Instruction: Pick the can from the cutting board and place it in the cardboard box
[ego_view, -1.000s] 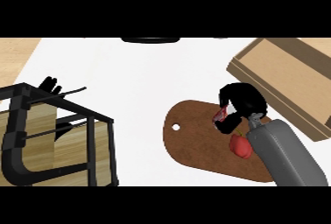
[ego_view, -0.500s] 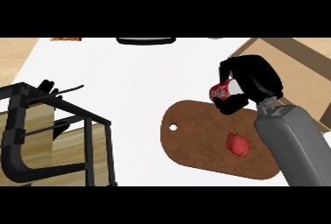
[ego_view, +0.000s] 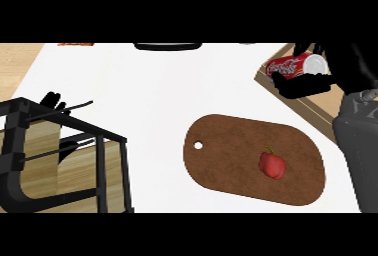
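A red cola can (ego_view: 294, 65) is held tilted on its side in my right hand (ego_view: 314, 86), whose fingers curl round it. Hand and can hang over the near left edge of the cardboard box (ego_view: 311, 104) at the upper right, above the counter. The brown cutting board (ego_view: 236, 155) lies below them on the white counter, apart from the can. Most of the box is hidden behind my right hand and forearm. My left hand (ego_view: 52, 100) rests at the far left, fingers up, partly behind a black frame.
A small red pepper (ego_view: 272, 165) lies on the cutting board's right part. A black metal frame (ego_view: 96, 150) stands over the counter's left edge. A dark round object (ego_view: 168, 46) sits at the counter's back edge.
My right hand has lifted the can off the cutting board and carried it up and to the right, to the box's edge. The left hand has not moved.
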